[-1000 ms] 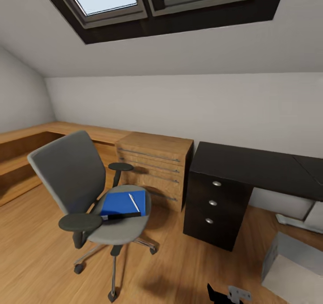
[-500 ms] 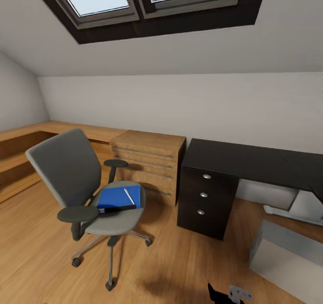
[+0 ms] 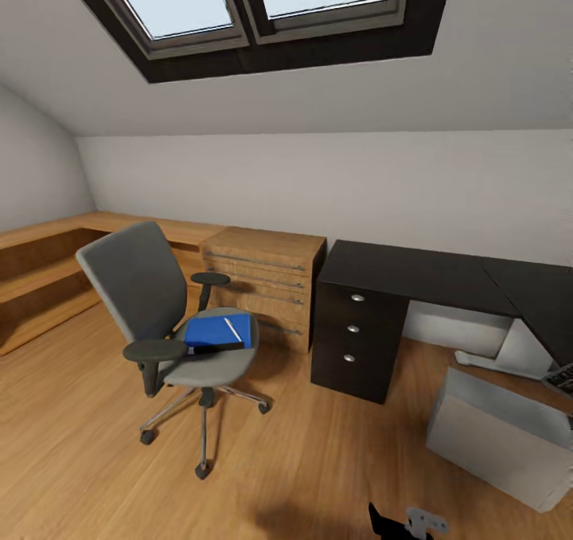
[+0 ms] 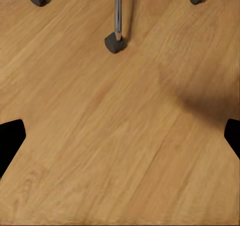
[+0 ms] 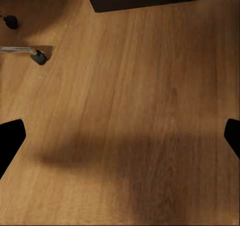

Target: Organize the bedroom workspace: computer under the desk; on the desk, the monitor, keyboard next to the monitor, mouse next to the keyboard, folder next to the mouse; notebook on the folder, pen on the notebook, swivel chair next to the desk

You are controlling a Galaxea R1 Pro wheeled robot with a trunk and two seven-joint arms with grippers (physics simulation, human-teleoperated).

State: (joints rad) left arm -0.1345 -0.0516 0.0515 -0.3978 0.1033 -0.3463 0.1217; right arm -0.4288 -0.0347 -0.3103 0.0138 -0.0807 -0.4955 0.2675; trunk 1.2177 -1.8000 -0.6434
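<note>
At the far left of the head view a light wooden bench (image 3: 48, 241) ran along the wall under the sloped ceiling and skylight (image 3: 255, 6). Right of it stood the swivel chair (image 3: 171, 317), out on the wooden floor (image 3: 318, 460) and apart from the desk, its back turned toward the left wall. On its seat lay the folder (image 3: 215, 331), flat and blue, its long axis running from the backrest toward the seat's front edge; a thin white stick that was probably the pen (image 3: 232, 330) lay on its cover, and something dark lay along its near edge that I could not identify. Further right came the desk (image 3: 414, 273), its top bare as far as could be seen, with three knobbed drawers below. At the right edge the computer (image 3: 497, 440) sat on the floor in front of the desk, not under it, and a sliver of what may have been the keyboard (image 3: 561, 378) showed beside it. The left gripper (image 4: 120, 136) hung over bare floor near the chair's casters, fingers spread and holding nothing; the right gripper (image 5: 120, 141) hung likewise, released, over floor near the desk's drawer block. The folder lay about straight ahead of the left gripper and ahead and to the left of the right one, well apart, so the left arm looked the nearer one for it.
</note>
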